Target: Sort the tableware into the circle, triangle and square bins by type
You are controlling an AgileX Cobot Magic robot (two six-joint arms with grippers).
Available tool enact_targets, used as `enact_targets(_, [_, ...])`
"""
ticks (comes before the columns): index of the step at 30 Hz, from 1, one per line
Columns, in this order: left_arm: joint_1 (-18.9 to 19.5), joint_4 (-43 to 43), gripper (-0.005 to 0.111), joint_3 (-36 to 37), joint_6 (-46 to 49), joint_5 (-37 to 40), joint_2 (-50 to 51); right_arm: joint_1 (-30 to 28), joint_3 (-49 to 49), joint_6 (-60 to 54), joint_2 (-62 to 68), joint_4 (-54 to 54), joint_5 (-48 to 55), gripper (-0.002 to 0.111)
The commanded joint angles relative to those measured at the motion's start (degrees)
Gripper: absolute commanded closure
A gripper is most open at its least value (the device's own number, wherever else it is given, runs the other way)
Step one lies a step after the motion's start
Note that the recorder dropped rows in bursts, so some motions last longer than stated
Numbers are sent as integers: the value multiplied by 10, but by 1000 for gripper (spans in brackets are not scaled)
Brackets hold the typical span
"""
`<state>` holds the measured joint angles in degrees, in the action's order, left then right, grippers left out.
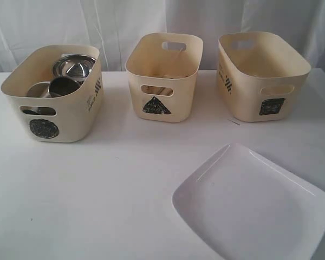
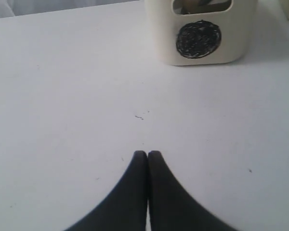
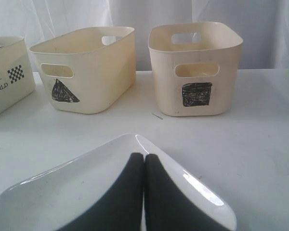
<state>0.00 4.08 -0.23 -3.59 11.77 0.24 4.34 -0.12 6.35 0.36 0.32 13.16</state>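
Your left gripper (image 2: 147, 155) is clenched empty above the table (image 2: 62, 96); your right gripper (image 3: 144, 158), also clenched, faces the white rounded-square plate (image 3: 62, 192).

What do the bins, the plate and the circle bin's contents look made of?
Circle bin, triangle bin, square bin: matte cream, likely moulded plastic. Plate: glossy white with highlights, ceramic or melamine. Mug and bowl: shiny grey, likely steel.
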Motion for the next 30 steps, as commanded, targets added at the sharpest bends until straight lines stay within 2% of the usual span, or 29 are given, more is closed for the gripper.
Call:
enact_targets(1, [35,-4,107,2,-1,2,-2,-4,1,-1,-4,1,-5,108])
enact_targets(5, [56,-4,107,2,-1,2,-2,-4,1,-1,-4,1,-5,108])
enact_targets(7, [56,-4,107,2,-1,2,-2,-4,1,-41,-4,-56,-10,108])
enact_targets(9, [56,-4,107,2,-1,2,-2,-4,1,-68,-4,-94,-46,108])
enact_targets(15, [56,-4,107,2,-1,2,-2,-4,1,-58,-4,-87,-120,108])
enact_targets(22, [56,-4,107,2,-1,2,-2,-4,1,97,-4,-59,-261,108])
enact_targets(25, [56,-4,107,2,-1,2,-2,-4,1,112,-4,-47,-319,108])
enact_targets(27, [56,-4,107,2,-1,2,-2,-4,1,182,-4,-16,-326,108])
enact_targets(30, [56,-4,107,2,-1,2,-2,-4,-4,354,-4,3,-264,108])
